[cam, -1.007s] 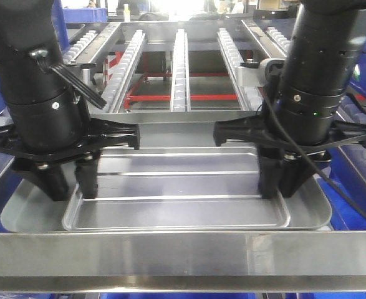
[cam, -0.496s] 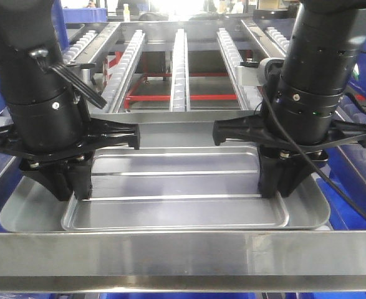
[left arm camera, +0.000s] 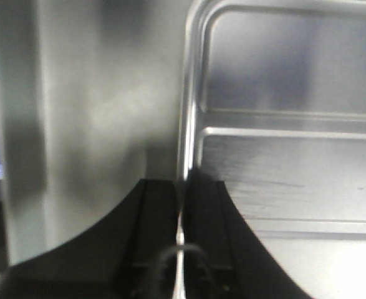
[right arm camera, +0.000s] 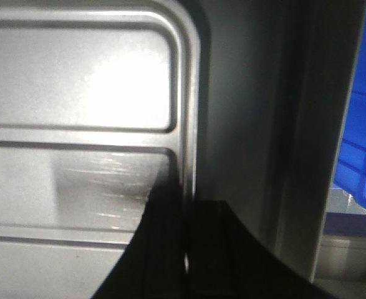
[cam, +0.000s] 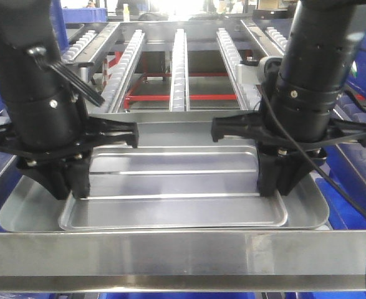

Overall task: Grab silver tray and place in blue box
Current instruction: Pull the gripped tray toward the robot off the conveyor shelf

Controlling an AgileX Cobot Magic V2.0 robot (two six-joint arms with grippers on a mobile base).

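**Front view.** Holds the silver tray (cam: 176, 208) by both short ends: left hand (cam: 70, 192) pinched narrow on the left rim, right hand (cam: 277, 190) the same on the right rim. Gripped at opposite ends, probably, to keep so wide and shallow a piece level in the lift. Sits over a wider silver surface (cam: 20, 212), just behind the near steel rail (cam: 183, 252), with roller tracks (cam: 179, 68) further off. Not yet in any box. Blue bins at both edges, and cannot tell whether either is the one meant.

Against a second ago: left fingers, then spread astride the rim, now drawn together on it. Both wrists no higher. Tray nudged a touch leftward, so judged to be just about to lift.

**Left wrist view.** Shows the left hand (left arm camera: 183, 187) closed to a slit on the tray's (left arm camera: 282, 168) rim. Recessed panel and a ridge to the right, plain silver surface (left arm camera: 89, 124) to the left.

**Right wrist view.** Mirrors that: right hand (right arm camera: 187, 205) clamped narrow on the rim, tray (right arm camera: 77, 81) to the left, blue bin (right arm camera: 363, 143) at the far right.
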